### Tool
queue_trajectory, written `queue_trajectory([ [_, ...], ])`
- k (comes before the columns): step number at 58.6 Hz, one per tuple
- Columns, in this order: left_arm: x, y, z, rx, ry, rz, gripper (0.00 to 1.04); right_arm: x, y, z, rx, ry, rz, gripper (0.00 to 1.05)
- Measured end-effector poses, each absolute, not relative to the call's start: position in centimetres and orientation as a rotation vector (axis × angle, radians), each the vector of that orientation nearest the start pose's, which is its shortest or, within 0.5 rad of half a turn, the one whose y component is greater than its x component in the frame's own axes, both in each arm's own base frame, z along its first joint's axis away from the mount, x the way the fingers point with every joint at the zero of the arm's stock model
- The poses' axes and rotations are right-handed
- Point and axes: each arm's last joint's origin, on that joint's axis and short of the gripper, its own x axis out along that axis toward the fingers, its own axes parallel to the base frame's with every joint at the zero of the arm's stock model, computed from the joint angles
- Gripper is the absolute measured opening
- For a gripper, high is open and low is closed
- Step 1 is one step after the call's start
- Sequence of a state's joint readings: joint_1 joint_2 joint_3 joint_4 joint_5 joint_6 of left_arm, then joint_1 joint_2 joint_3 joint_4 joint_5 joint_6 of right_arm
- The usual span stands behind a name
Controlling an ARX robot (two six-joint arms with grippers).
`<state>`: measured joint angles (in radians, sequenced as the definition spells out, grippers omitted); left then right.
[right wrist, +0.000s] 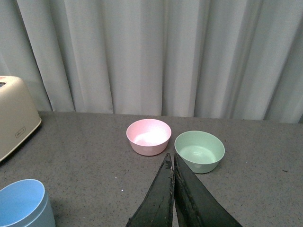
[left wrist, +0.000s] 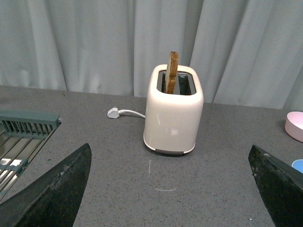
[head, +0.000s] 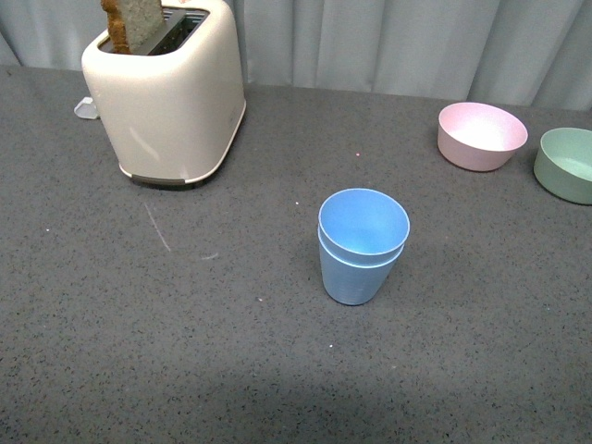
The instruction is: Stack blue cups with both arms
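The two blue cups (head: 362,245) stand nested, one inside the other, upright on the grey table in the front view, right of the middle. They also show in the right wrist view (right wrist: 23,204) and as a sliver in the left wrist view (left wrist: 298,165). Neither arm shows in the front view. My left gripper (left wrist: 170,189) is open and empty, its black fingers (left wrist: 57,191) wide apart above the table facing the toaster. My right gripper (right wrist: 172,161) is shut and empty, its tips pointing between the two bowls, apart from the cups.
A cream toaster (head: 166,92) with a bread slice (head: 139,20) stands at the back left, its plug (left wrist: 113,112) behind. A pink bowl (head: 481,135) and a pale green bowl (head: 566,164) sit at the back right. A dish rack (left wrist: 21,137) lies beside the left gripper. Curtains hang behind.
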<state>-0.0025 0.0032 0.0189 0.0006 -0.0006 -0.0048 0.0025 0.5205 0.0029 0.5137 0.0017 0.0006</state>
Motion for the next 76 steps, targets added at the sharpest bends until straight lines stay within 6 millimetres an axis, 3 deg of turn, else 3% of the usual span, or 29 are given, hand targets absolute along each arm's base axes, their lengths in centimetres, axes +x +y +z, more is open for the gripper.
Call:
queue_trajectory([
  [66, 9.7, 0.0, 17.0, -0.005, -0.016, -0.002, 0.98, 9.8, 0.0, 16.4, -0.001, 0.0, 0.004, 0.01],
  [76, 9.7, 0.0, 17.0, -0.005, -0.016, -0.002, 0.98, 9.8, 0.0, 16.4, 0.0, -0.001, 0.004, 0.28],
])
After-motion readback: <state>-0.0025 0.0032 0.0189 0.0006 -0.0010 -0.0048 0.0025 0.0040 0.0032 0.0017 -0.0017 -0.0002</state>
